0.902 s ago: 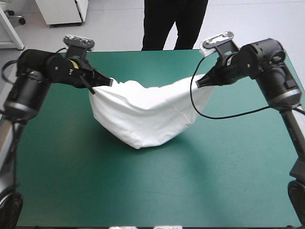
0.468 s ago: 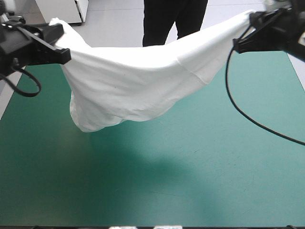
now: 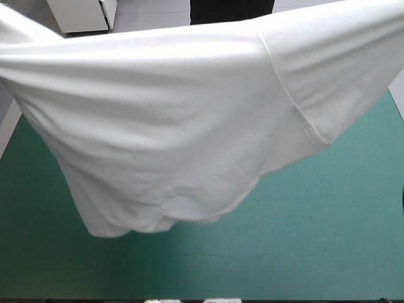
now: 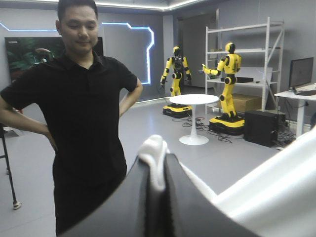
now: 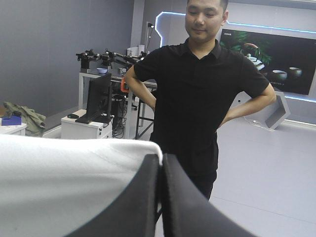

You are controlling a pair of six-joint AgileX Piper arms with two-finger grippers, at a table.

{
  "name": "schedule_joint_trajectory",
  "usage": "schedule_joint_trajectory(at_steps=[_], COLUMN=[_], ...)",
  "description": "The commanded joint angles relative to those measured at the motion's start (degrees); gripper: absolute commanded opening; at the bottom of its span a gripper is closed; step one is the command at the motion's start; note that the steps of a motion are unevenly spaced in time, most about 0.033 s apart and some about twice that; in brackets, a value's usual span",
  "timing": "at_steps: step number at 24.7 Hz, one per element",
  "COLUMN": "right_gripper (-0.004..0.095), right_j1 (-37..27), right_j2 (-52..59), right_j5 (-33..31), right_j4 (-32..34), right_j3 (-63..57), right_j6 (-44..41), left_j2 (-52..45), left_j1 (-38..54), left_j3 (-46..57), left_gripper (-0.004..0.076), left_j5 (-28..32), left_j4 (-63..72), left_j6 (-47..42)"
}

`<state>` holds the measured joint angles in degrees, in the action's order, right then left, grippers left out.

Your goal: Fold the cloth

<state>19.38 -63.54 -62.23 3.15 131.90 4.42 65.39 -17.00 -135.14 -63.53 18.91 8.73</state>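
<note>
The teal-green table (image 3: 328,246) lies below the T-shirt (image 3: 177,126). The shirt is held up well above the table and stretched wide between the two arms, so it covers most of the table's far half. Its middle sags in a broad belly toward the table's near-left part, and I cannot tell whether the lowest fold clears the table. A sleeve seam (image 3: 287,95) runs down the cloth above the table's right side.

The left gripper (image 4: 159,159) has its black fingers nearly together, with a rolled white edge pinched between them. The right gripper (image 5: 160,159) is just as narrow and nips the shirt's upper edge.

The shirt looks light, soft and quite limp. It will drape wherever it is unsupported and will not hold a crease by itself. Small pinches on thin fabric could slip under a hard pull. The best holds are likely the outer corners or shoulders, kept level so the body hangs flat.
</note>
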Motion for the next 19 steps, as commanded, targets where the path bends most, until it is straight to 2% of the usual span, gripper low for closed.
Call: schedule_joint_trajectory(at_steps=[1,6,12,14,15,16,19], right_gripper=[-0.0017,-0.0017,-0.0017,-0.0017,-0.0017,-0.0017,-0.0017], right_j1=[0.1,0.1,0.1,0.1,0.1,0.1,0.1], right_j2=[0.4,0.4,0.4,-0.4,-0.8,-2.2,-6.2], right_j5=[0.7,-5.7,-7.9,-7.9,-7.9,-7.1,-4.0], right_j4=[0.8,0.6,0.6,0.6,0.6,0.7,1.4], right_j3=[0.7,-4.6,-18.0,-28.3,-30.3,-34.8,-40.0], right_j6=[-1.3,-2.3,-2.3,-2.3,-2.4,-2.7,-2.7], left_j2=[-0.3,-0.3,-0.3,0.8,1.3,2.8,6.6], left_j1=[-0.1,-0.1,-0.1,-0.1,-0.1,-0.1,-0.1], left_j3=[-0.6,3.5,18.7,31.5,34.8,40.6,47.2], left_gripper=[-0.0009,-0.0009,-0.0009,-0.0009,-0.0009,-0.0009,-0.0009], left_j5=[0.1,-4.8,-8.1,-5.8,-4.8,-1.5,5.3], left_j4=[1.8,2.0,2.0,2.0,2.0,2.3,2.2], left_j6=[-0.3,-1.8,-3.7,-3.5,-3.5,-2.9,-1.4])
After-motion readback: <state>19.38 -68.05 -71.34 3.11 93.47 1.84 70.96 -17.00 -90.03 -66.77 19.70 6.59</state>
